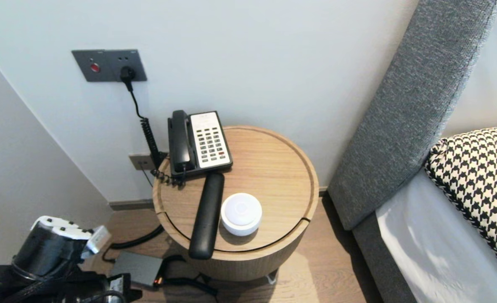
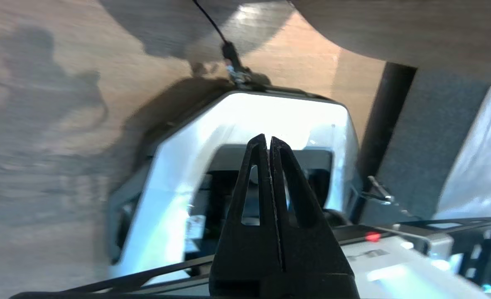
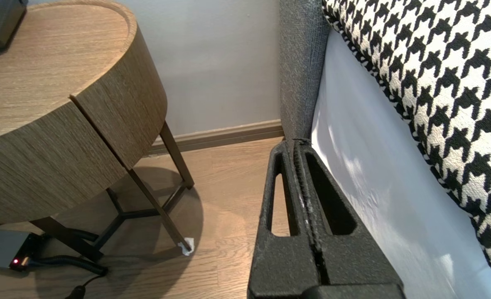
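Left wrist view shows the left hand (image 2: 268,139) pinched closed and empty, low beside the table (image 1: 273,168); the right hand (image 3: 296,143), likewise closed, hangs at the table's other side.

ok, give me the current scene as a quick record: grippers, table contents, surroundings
left gripper: shut, empty, low on the robot's left, over the white robot body
right gripper: shut, empty, parked low beside the bed sheet, above the floor
table: round, wooden, by the wall
phone: back left of the table, handset on its cradle
remote: black, lying in front of the phone, near end reaching the front rim
white puck: close beside the remote, contact unclear
grey box: on the floor by the table, cabled
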Tool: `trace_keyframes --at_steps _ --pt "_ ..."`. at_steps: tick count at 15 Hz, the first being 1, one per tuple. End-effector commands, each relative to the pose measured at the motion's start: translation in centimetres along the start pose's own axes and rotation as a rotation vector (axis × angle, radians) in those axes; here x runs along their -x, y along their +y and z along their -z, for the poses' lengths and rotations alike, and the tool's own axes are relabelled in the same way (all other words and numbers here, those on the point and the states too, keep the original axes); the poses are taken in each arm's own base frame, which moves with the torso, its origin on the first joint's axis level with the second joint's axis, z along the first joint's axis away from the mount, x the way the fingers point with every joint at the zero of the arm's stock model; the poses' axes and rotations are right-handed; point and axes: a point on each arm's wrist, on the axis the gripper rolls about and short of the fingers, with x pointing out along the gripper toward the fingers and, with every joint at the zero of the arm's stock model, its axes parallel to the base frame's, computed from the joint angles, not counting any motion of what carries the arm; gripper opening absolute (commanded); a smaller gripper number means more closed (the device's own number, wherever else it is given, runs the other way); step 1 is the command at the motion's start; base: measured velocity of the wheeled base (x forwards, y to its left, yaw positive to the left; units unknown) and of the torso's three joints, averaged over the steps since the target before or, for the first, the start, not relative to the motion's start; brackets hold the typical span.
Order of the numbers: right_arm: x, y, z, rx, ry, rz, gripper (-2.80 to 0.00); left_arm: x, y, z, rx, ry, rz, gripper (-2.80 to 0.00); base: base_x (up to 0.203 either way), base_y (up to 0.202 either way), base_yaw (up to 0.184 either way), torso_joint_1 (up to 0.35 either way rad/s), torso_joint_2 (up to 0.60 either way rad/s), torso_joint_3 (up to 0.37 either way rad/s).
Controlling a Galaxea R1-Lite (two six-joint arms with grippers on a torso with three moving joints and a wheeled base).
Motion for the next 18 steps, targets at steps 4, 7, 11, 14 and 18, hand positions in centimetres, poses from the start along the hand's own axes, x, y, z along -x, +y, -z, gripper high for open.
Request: trace_keyframes --at_steps 4,7,11,14,18 --pt "-0.2 0.0 0.7 0.0 0.024 0.001 -2.8 6.3 3.5 3.0 -0.102 -0.256 -0.008 -2.8 0.0 0.0 0.0 0.0 0.0 0.0" --pt "-0.2 0.0 0.7 0.0 0.024 0.001 -2.8 8.3 4.7 5.0 -0.12 -0.356 -0.042 -2.8 0.0 0.0 0.0 0.0 0.0 0.0" --pt "-0.2 0.0 0.7 0.0 0.024 0.001 -2.8 9.2 6.2 8.0 -0.164 -0.466 -0.14 -2.8 0.0 0.0 0.0 0.0 0.0 0.0" --pt "-0.2 0.0 0.7 0.0 0.024 0.001 -2.8 9.1 7.0 9.4 -0.207 -0.521 -0.211 -2.8 0.0 0.0 0.0 0.0 0.0 0.0" --pt "-0.2 0.0 0.7 0.0 0.024 0.001 -2.8 8.7 8.0 11.4 -0.281 -0.609 -0.242 -2.8 0.0 0.0 0.0 0.0 0.0 0.0"
